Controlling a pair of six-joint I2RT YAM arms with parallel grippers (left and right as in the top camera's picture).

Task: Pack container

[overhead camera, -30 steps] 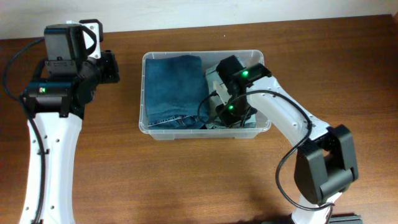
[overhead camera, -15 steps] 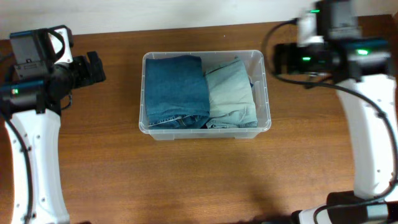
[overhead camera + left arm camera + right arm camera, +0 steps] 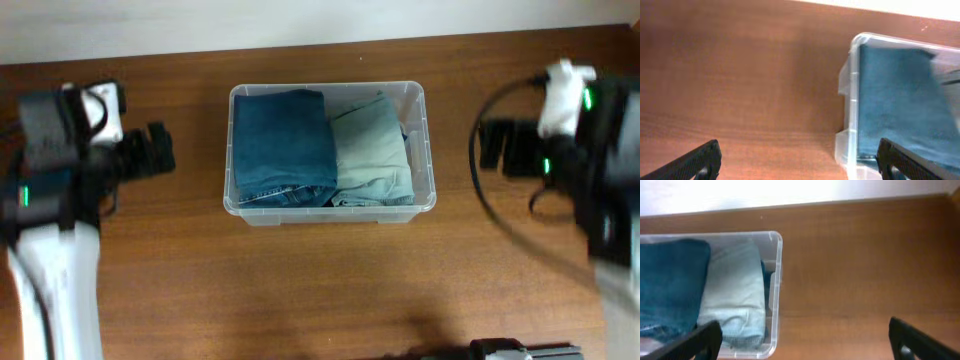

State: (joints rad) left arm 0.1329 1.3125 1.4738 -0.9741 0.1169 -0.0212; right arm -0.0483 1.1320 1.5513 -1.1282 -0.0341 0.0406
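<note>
The clear container [image 3: 330,87] sits on the table [image 3: 320,290], a dark blue folded garment [image 3: 282,140] in its left half and a pale one [image 3: 372,150] in its right. The left gripper [image 3: 165,152] hangs well off the container's left side and the right gripper [image 3: 487,148] well off its right, both with fingers spread wide and empty. Packing looks done; my only worry is an arm swinging low beside the container, clipping its rim and skidding it
</note>
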